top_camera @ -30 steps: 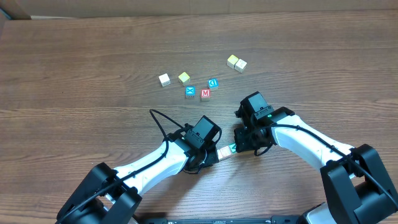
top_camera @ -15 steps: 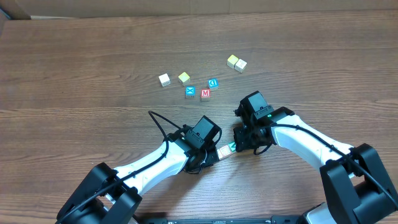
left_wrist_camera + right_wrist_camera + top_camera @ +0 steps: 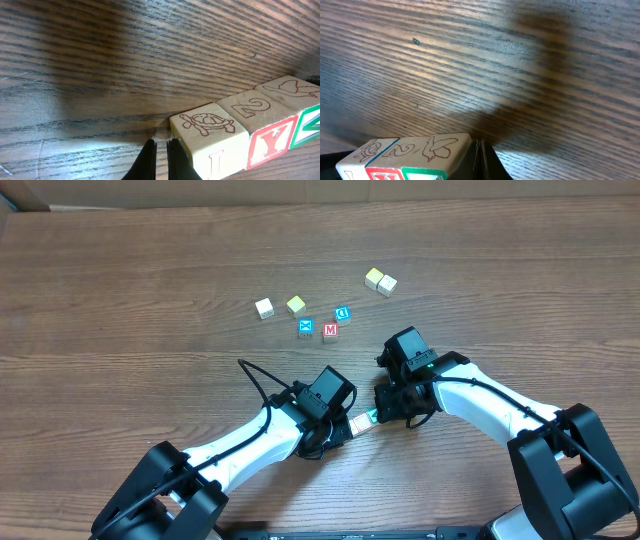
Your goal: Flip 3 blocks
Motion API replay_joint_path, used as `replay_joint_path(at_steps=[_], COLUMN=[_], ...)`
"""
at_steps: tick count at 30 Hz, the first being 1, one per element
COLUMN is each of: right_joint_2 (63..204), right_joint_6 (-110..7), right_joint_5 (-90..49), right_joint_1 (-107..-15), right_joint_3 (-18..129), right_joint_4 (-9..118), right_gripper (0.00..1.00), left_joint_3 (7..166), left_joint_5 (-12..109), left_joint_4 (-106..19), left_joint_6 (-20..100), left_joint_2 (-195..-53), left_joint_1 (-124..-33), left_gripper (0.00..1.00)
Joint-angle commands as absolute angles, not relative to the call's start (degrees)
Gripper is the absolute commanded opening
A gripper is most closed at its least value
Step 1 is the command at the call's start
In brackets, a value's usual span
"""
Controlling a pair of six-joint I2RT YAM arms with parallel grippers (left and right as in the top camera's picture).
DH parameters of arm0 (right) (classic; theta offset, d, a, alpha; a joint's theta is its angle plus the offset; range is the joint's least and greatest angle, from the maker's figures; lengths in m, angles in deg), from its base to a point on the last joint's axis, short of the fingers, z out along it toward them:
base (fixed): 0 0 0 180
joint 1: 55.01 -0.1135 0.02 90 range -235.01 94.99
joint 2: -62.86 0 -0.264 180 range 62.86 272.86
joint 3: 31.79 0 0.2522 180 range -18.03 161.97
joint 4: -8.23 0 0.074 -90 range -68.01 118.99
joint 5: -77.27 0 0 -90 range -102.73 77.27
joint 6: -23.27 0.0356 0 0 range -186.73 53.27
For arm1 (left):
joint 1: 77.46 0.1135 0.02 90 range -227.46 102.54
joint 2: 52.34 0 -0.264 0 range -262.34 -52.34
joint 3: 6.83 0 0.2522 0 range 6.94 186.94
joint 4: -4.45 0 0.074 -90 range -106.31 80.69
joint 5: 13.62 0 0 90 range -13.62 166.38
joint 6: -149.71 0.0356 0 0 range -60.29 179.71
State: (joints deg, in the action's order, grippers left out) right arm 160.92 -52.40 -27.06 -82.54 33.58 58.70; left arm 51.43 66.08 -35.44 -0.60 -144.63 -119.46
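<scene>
Three wooden blocks lie in a tight row (image 3: 362, 421) between my two grippers. In the left wrist view the near block (image 3: 210, 135) shows a turtle on top and a red I on its side. The middle block (image 3: 260, 117) has a 2 on top and a red Y. The far block (image 3: 295, 92) carries a bird and a green face. My left gripper (image 3: 161, 150) is shut, empty, its tips against the turtle block's outer side. My right gripper (image 3: 480, 150) is shut, empty, pressed beside the bird block (image 3: 440, 147).
Farther back on the table sit a white cube (image 3: 264, 308), a yellow-green cube (image 3: 296, 305), a blue X cube (image 3: 306, 328), a red M cube (image 3: 330, 331), a blue D cube (image 3: 342, 313) and two pale cubes (image 3: 380, 281).
</scene>
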Motion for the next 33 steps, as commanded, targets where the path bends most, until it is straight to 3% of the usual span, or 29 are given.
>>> replay_joint_path(at_steps=[1, 33], right_joint_2=[161.9, 164.3], right_joint_6=[-51.7, -51.8], right_joint_5=[-30.8, -30.8], right_joint_1=[-84.3, -84.3], right_joint_3=[33.3, 33.3], right_joint_4=[57.9, 56.7], right_gripper=[0.04, 0.04], left_joint_3=[51.2, 51.2], left_joint_5=[63.8, 64.3], left_joint_4=[-34.0, -33.5], left_joint_6=[-2.4, -4.7], left_joint_2=[-145.1, -145.1], left_joint_1=[-120.3, -124.4], left_gripper=[0.04, 0.04])
